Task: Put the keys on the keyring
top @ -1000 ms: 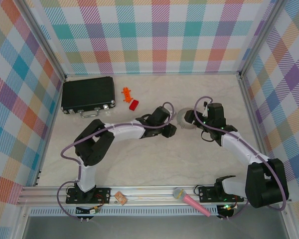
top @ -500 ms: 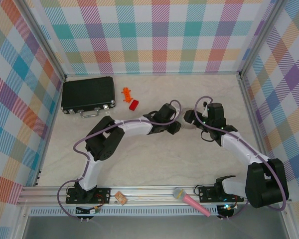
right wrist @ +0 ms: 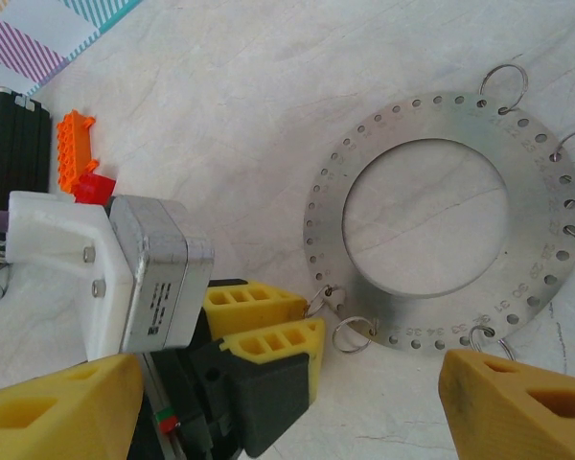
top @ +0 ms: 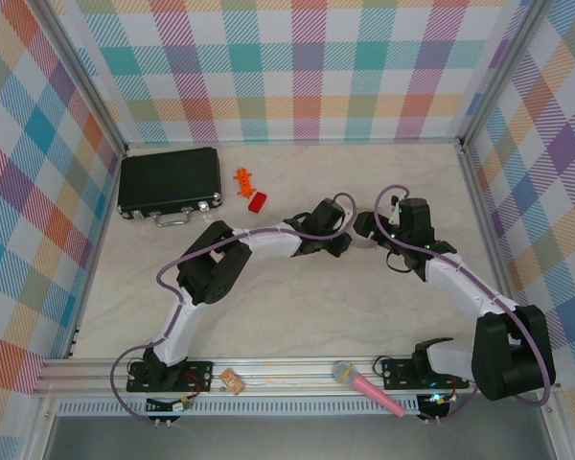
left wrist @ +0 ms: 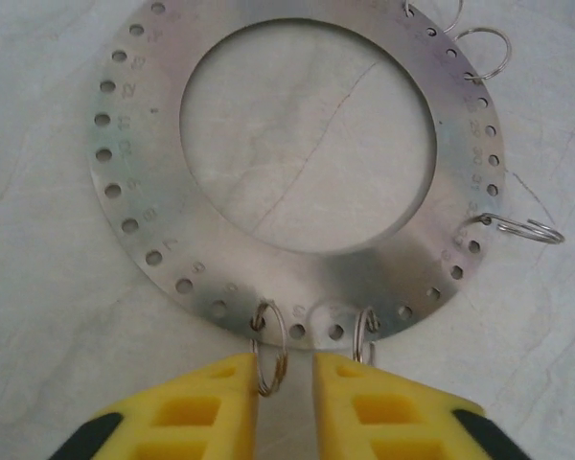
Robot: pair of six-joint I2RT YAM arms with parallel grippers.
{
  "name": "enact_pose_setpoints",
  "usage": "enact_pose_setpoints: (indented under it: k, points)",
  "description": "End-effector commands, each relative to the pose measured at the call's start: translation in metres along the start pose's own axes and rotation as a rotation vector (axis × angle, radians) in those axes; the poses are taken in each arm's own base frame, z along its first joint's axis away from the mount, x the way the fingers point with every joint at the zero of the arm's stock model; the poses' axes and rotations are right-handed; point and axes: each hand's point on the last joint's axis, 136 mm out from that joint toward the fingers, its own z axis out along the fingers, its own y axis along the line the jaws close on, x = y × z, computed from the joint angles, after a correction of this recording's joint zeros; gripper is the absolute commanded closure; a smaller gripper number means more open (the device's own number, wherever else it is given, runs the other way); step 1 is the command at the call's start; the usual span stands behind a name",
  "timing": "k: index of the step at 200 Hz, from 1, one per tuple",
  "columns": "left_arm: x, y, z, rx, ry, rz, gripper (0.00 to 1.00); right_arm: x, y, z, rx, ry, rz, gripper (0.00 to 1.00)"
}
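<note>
The keyring (left wrist: 134,201) is a flat silver disc with a wide hollow centre, a rim of small holes and several small split rings. It lies flat on the table (top: 297,307). My left gripper (left wrist: 286,393) sits at its near edge, yellow jaws a narrow gap apart. One small split ring (left wrist: 270,347) stands in that gap against the left finger. In the right wrist view the keyring (right wrist: 331,220) lies ahead of my right gripper (right wrist: 292,374), which hangs wide open above the left gripper (right wrist: 314,316). From above, both grippers (top: 343,244) (top: 364,230) meet over the ring. The keys are out of view.
A black case (top: 169,182) lies at the back left, with an orange toy piece (top: 242,178) and a red block (top: 258,201) beside it. A pink microphone (top: 369,385) and a small tan object (top: 232,380) rest on the front rail. Plaid walls enclose the table.
My left arm has reached further right, up to the keyring's edge, and its jaws have narrowed. The right arm has not moved.
</note>
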Motion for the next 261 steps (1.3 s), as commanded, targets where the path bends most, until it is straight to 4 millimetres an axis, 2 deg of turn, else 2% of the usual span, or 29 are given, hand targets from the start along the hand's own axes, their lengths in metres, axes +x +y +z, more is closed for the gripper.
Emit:
enact_pose_setpoints:
  k: [1, 43, 84, 118, 149, 180, 207, 235, 261]
  points:
    - [-0.002, 0.001, 0.008, -0.021, -0.003, 0.031, 0.81, -0.004, 0.004, -0.003, -0.018, -0.011, 0.013, 0.20]
    - [-0.002, 0.003, 0.006, -0.033, -0.010, 0.036, 1.00, -0.005, 0.003, -0.005, -0.014, -0.019, 0.017, 0.20]
    - [-0.006, 0.004, -0.013, -0.045, -0.040, 0.031, 1.00, -0.010, 0.003, -0.015, -0.009, -0.064, 0.014, 0.17]
    - [-0.014, 0.005, -0.037, -0.063, -0.079, 0.038, 1.00, -0.018, 0.012, -0.035, -0.049, -0.139, -0.003, 0.11]
    - [-0.022, 0.005, -0.055, -0.066, -0.120, 0.047, 1.00, -0.025, 0.040, -0.061, -0.196, -0.216, -0.057, 0.00]
    - [-0.026, -0.008, -0.072, 0.002, -0.160, 0.094, 1.00, -0.028, 0.056, -0.076, -0.270, -0.237, -0.085, 0.01]
    - [-0.037, -0.010, -0.100, 0.005, -0.239, 0.110, 1.00, -0.028, 0.062, -0.077, -0.302, -0.241, -0.108, 0.01]
    - [-0.049, -0.012, -0.137, 0.034, -0.286, 0.125, 1.00, -0.025, 0.079, -0.078, -0.382, -0.213, -0.159, 0.00]
    - [-0.061, -0.018, -0.171, 0.085, -0.356, 0.152, 1.00, -0.025, 0.096, -0.077, -0.415, -0.189, -0.234, 0.14]
